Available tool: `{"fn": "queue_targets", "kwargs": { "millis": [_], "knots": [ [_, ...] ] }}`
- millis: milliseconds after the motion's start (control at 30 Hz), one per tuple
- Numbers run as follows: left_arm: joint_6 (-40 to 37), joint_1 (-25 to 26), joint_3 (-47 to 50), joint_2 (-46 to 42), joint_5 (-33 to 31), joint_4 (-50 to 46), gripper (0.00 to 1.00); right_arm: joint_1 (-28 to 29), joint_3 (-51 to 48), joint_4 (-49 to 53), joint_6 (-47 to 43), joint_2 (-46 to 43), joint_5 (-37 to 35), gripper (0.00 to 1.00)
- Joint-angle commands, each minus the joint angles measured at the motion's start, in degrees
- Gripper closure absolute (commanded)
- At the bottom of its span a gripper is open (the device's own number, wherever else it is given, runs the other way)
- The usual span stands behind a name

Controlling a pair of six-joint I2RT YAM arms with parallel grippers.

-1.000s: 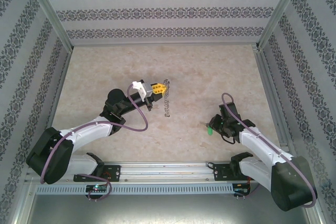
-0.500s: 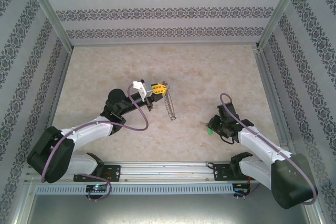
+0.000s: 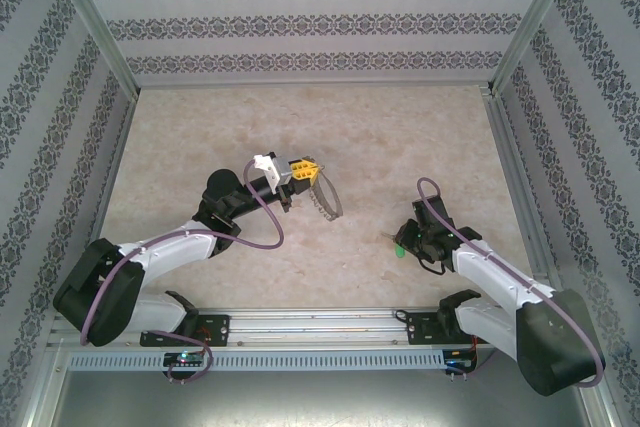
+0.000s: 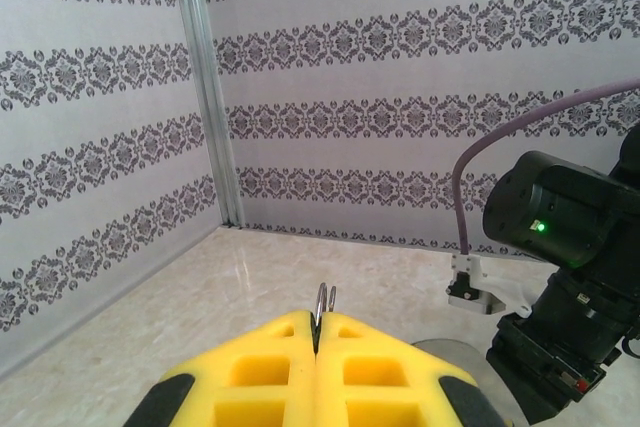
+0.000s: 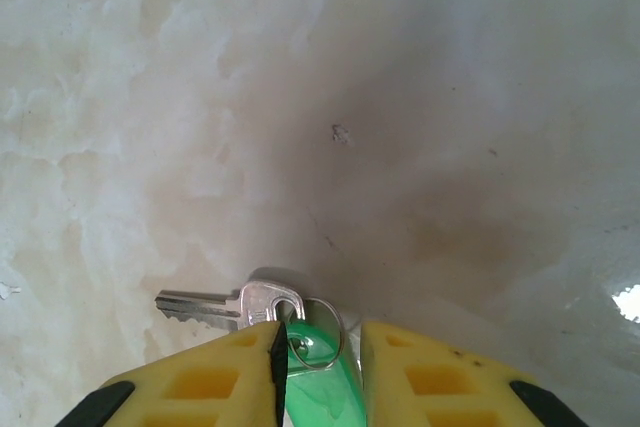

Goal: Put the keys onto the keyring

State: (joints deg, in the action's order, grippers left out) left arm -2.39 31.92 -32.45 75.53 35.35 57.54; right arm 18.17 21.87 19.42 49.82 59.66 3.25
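Keys (image 5: 265,305) sit at the bottom middle of the right wrist view: a silver blade pointing left, joined by a small split loop to a green plastic head. We see the right pincer (image 5: 320,339) still part open around that green head, which leaves loop and blade sticking out ahead of the fingers, free for threading. We cannot tell whether the blade rests on the worktop (image 5: 400,97) or hangs just above it. From above, the keys (image 3: 398,247) show as a green speck at the right pincer (image 3: 405,241), right of centre.

Left of centre, the left pincer (image 3: 304,169) is clamped on the top of the keyring (image 3: 324,205), a thin grey hoop hanging toward the lower right with most of its rim exposed. In the left wrist view the keyring (image 4: 322,297) wire pokes up from the shut left pincer (image 4: 316,327). We judge this grip offers the hoop toward the other arm.

Both pincers are well apart, with bare worktop between them. The patterned walls (image 3: 300,27) stand far from both, so we judge there is room to bring the keys leftward to the hoop.
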Motion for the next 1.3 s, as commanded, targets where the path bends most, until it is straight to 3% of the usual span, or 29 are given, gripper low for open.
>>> {"fn": "queue_targets", "kwargs": {
  "millis": [0, 733, 867, 1267],
  "knots": [
    [1.4, 0.8, -0.2, 0.3, 1.3, 5.4, 1.0, 0.8, -0.4, -0.8, 0.7, 0.7, -1.4, 0.73],
    [2.4, 0.9, -0.1, 2.3, 2.1, 8.0, 1.0, 1.3, 0.2, -1.4, 0.5, 1.9, -2.4, 0.88],
    [2.8, 0.9, -0.3, 2.7, 2.3, 8.5, 1.0, 1.3, 0.2, -0.3, 0.5, 0.5, -3.5, 0.83],
    [3.6, 0.9, -0.7, 3.4, 2.6, 9.3, 1.0, 1.2, 0.0, -0.5, -0.4, 0.1, -3.8, 0.84]
  ]
}}
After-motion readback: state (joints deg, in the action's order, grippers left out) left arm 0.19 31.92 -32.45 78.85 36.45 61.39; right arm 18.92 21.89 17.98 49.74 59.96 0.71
